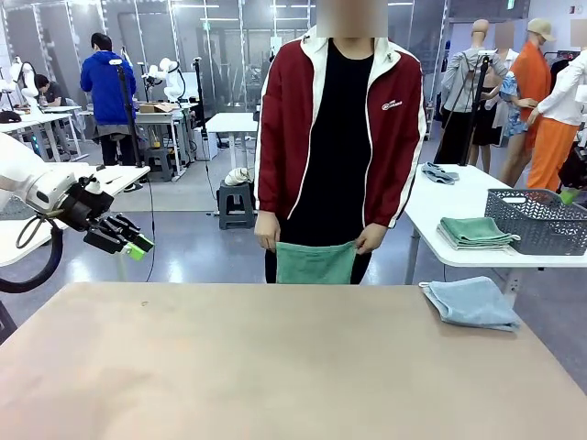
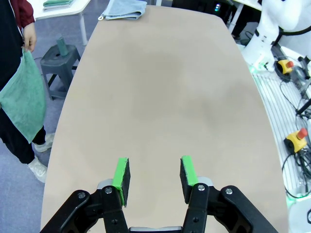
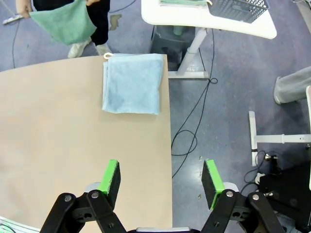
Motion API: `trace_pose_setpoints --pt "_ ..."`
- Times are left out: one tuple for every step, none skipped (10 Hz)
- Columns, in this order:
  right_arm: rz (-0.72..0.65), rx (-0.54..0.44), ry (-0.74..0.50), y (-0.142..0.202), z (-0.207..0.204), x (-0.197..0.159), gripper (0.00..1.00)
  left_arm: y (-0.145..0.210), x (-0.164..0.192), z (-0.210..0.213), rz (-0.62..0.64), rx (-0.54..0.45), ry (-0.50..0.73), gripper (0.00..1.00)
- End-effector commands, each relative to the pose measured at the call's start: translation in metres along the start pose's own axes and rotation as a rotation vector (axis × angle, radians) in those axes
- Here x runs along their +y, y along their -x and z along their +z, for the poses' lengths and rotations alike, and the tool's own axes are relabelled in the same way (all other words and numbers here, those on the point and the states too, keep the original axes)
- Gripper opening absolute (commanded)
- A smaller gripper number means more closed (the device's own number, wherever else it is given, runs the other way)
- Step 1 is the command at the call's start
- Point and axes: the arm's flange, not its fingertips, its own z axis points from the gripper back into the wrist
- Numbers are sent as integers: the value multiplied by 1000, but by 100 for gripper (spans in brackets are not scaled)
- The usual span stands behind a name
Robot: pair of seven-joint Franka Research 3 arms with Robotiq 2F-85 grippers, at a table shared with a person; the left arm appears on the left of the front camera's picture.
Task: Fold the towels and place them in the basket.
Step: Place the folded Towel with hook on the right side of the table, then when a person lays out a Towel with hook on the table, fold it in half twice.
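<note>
Hovering at the left edge of the front view, the left end effector (image 1: 128,240) has its green-padded jaws apart with nothing between them, near the left side of the tan worktop (image 1: 275,367). At centre, a person (image 1: 335,137) stands at the far side, both hands pinching the top corners of a hanging sea-green towel (image 1: 315,263). The worktop's edge cuts off its lower part. The red jacket (image 1: 399,147) carries a small white chest logo, too small to read. At the worktop's far right corner lies a folded grey-blue towel (image 1: 472,302); its label tab shows no legible print. Behind it, a white side table (image 1: 440,197) holds folded sea-green towels (image 1: 475,232) just beside the dark lattice basket (image 1: 537,220), which the frame's right edge crops. In its wrist view, the right end effector (image 3: 162,177) stands wide apart and empty over the worktop's edge.
</note>
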Motion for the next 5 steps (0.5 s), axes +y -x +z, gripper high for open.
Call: trace_pose_setpoints --pt "-18 4 -7 -2 0 0 84 -1 2 0 -10 -1 7 54" --pt "-18 4 -7 -2 0 0 84 -1 2 0 -10 -1 7 54" --pt "-18 4 -7 -2 0 0 84 -1 2 0 -10 -1 7 54" --pt "-18 4 -7 -2 0 0 84 -1 2 0 -10 -1 7 54" --pt "-18 4 -7 -2 0 0 84 -1 2 0 -10 -1 7 54"
